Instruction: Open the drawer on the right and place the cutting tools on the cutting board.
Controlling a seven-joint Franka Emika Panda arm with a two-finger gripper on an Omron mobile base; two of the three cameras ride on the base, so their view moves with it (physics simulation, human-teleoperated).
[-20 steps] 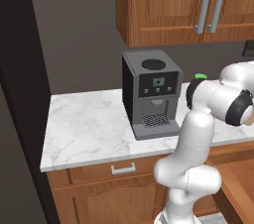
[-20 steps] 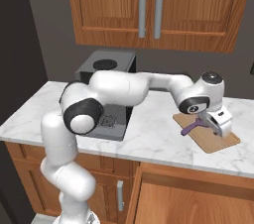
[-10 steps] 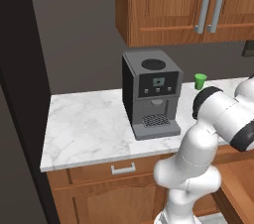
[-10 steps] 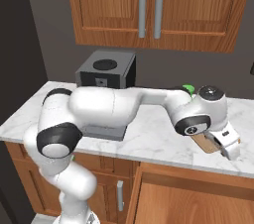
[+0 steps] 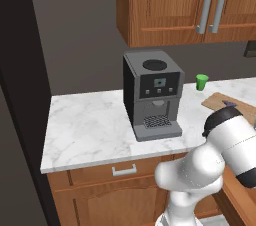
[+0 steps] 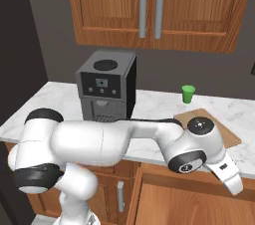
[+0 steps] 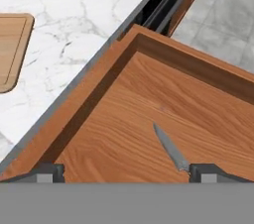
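Observation:
The drawer (image 7: 149,119) stands pulled out under the counter edge, its plain wood inside facing my hand camera. A knife (image 7: 167,144) with a grey blade lies on the drawer floor, its handle end hidden behind my right finger tip (image 7: 213,172). My gripper (image 7: 129,173) hangs open above the drawer, holding nothing; its white hand (image 6: 230,175) sits just in front of the counter. The cutting board (image 5: 218,101) lies on the counter to the right of the coffee machine, with a small purple-handled tool (image 5: 229,104) on it. One rounded board corner (image 7: 10,49) also shows.
A dark coffee machine (image 5: 151,95) stands mid-counter and a small green cup (image 5: 201,82) stands near the wall behind the board. Wall cabinets with grey handles (image 6: 149,6) hang above. My own arm (image 6: 119,142) stretches along the marble counter's (image 5: 90,125) front edge.
My hand has swung from above the cutting board forward and down to over the open drawer. The purple tool has stayed on the board.

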